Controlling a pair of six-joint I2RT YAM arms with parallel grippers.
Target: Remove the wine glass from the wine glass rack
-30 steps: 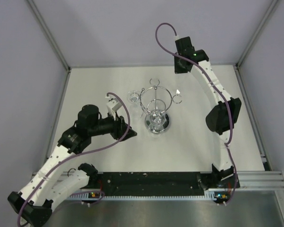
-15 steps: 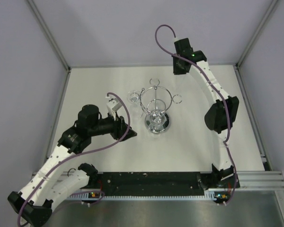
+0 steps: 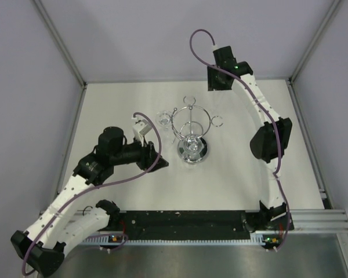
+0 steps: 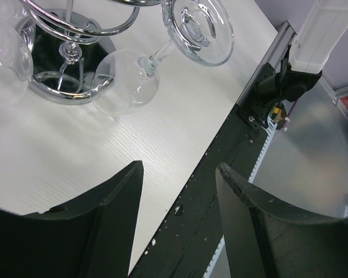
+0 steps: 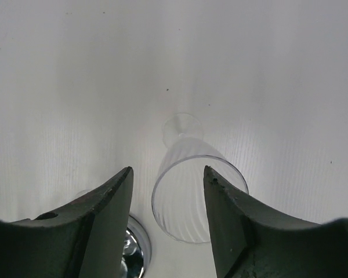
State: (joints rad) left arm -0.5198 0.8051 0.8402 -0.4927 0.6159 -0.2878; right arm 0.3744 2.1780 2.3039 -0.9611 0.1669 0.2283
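Note:
The chrome wine glass rack (image 3: 189,134) stands mid-table on its mirrored base (image 4: 61,95). One wine glass (image 4: 127,87) hangs upside down from a rack ring, foot up (image 3: 163,119). Another bowl (image 4: 6,58) hangs beside it. A ribbed clear wine glass (image 5: 191,191) stands on the white table under my right gripper (image 5: 165,171), which is open and right at its rim without touching. In the top view, that gripper (image 3: 216,86) is beyond the rack. My left gripper (image 4: 178,165) is open and holds nothing, left of the rack (image 3: 155,157).
The black rail (image 3: 185,220) runs along the table's near edge, also seen past my left fingers (image 4: 220,174). Grey walls and metal posts (image 3: 61,43) close in the back and sides. A sliver of chrome (image 5: 136,249) shows beside my right gripper's left finger.
My right gripper has gone from shut to open, and it edged slightly left. The left arm stayed about where it was; its jaws stayed as they were.

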